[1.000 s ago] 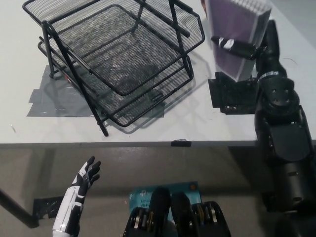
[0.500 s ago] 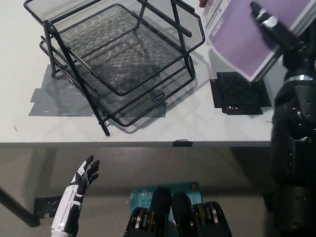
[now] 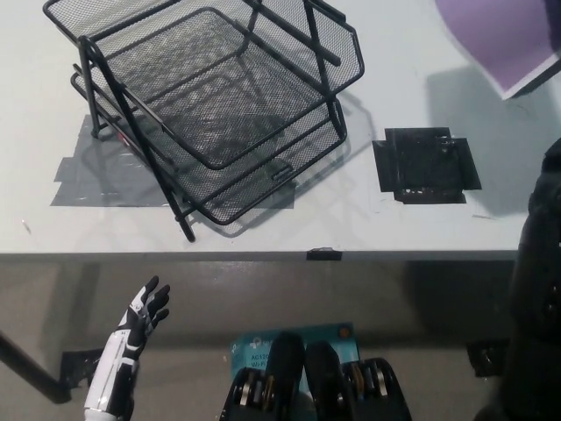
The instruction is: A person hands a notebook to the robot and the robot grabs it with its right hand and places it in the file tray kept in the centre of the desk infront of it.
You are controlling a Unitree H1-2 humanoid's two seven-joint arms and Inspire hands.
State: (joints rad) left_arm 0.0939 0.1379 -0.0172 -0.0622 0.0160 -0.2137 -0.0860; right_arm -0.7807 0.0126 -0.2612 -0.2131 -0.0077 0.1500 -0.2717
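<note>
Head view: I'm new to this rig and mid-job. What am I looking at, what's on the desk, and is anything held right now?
This is the current picture, taken from a camera on the humanoid's head, looking steeply down over a white desk.

The white left hand rests at the lower left, below the desk edge, with its fingers apart and holding nothing. The black shape at the right edge is the right arm; its hand is out of the picture, so a grip cannot be confirmed.

On the desk stands a black wire-mesh file tray with stacked tiers, nothing lying in it. Grey tape lies beside its base. To its right is a flat black panel.

The purple notebook shows at the top right corner, partly cut off, not yet in the tray.
</note>
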